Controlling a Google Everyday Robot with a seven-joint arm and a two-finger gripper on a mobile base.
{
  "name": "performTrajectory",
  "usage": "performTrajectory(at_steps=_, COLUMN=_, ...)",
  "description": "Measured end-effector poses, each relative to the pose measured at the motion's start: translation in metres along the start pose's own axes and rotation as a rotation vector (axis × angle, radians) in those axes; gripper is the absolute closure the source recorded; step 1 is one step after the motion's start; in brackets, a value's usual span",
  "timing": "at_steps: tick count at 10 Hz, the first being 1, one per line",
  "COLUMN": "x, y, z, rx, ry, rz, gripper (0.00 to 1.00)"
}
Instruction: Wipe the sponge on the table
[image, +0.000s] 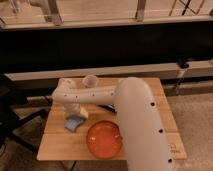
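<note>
The light-blue sponge (73, 124) lies on the left half of the wooden bench (59, 146), about midway between its far and near edges. The end effector (76, 111) comes down onto it from the far side and meets the sponge's far edge, so most of the pad shows just nearer than the tool. Whether the end effector is clenched on the sponge or released cannot be told here.

The white arm (136, 117) rises from the near right and its forearm reaches left across the bench before the wrist bends down to the sponge. An orange plate (104, 141) sits just right of the sponge and a little nearer, apart from it. A pale cup (90, 80) stands by the far edge. A small dark mark (174, 147) sits at the bench's near right corner; nothing on it is readable.
</note>
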Motion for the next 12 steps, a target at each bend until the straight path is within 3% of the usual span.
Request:
performTrajectory(at_steps=3, x=0.001, y=0.000, z=-0.003, rx=0.019, ry=0.002, rz=0.002, gripper=0.20)
performTrajectory(at_steps=7, x=-0.005, y=0.005, z=-0.005, rx=0.009, ry=0.032, rz=0.031, gripper=0.20)
performTrajectory(at_steps=12, x=-0.010, y=0.005, z=-0.005, rx=0.019, ry=0.048, rz=0.134, gripper=0.20)
